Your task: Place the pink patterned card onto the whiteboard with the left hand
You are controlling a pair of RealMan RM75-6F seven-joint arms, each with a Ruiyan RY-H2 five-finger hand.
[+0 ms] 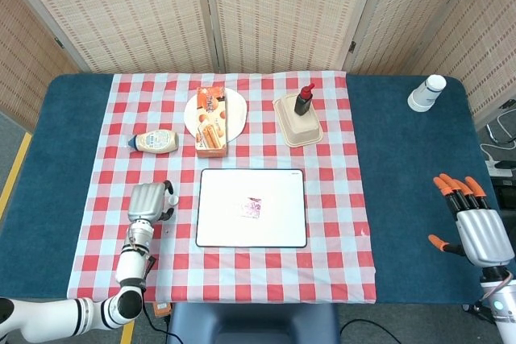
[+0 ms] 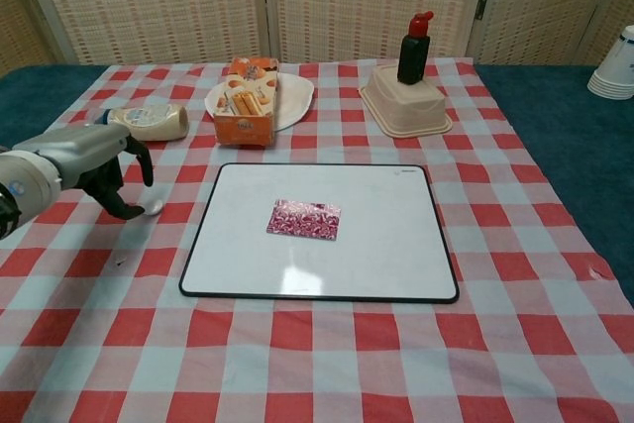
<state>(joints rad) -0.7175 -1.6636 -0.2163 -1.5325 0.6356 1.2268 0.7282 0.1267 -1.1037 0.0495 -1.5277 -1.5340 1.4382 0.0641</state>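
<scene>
Orange box [image 2: 241, 103] on plate [image 2: 290, 92], sauce bottle [image 2: 149, 121] behind whiteboard [image 2: 386, 235]. Pink patterned card [image 2: 304, 218] flat mid-board. Left hand [image 2: 94, 167] empty, fingers loose; right hand [image 1: 476, 223] empty, splayed.

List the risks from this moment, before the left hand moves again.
1. The left hand hangs low over the cloth with its fingertips right by the small white cap; a careless move may knock it away.
2. The mayonnaise bottle lies on its side just behind that hand and might roll if brushed.
3. The pink patterned card lies loose on the whiteboard, so a sweep back across could slide it off.
</scene>
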